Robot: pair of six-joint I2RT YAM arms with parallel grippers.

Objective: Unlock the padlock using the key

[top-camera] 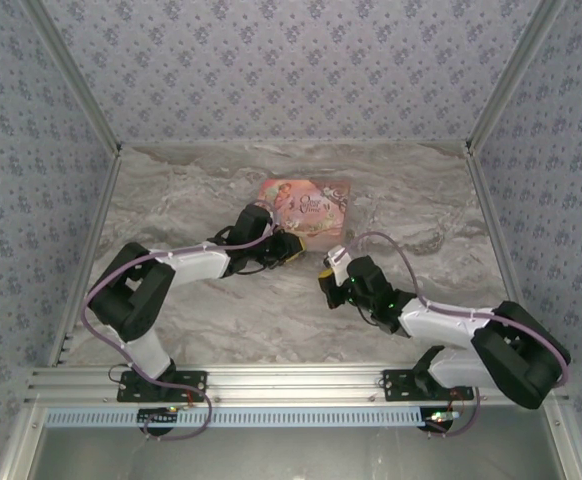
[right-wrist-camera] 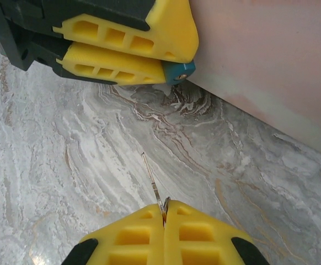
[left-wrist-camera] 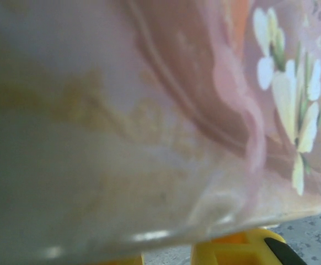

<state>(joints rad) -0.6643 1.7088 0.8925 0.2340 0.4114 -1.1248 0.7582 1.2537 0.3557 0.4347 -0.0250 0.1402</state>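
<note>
- Padlock sits pinched in the left gripper, right beside the lower edge of the pink illustrated box.
- Pink illustrated box lies flat on the marbled grey worktop, picture side up. Its inside cannot be seen.
- Padlock shows just a blue corner of its body poking out between the yellow jaws, which are narrowed onto it. Its shackle is hidden.
- Key is a thin grey metal sliver gripped in the right gripper, whose jaws are pressed together on its base. Its tip points toward the padlock but is apart from it.
</note>
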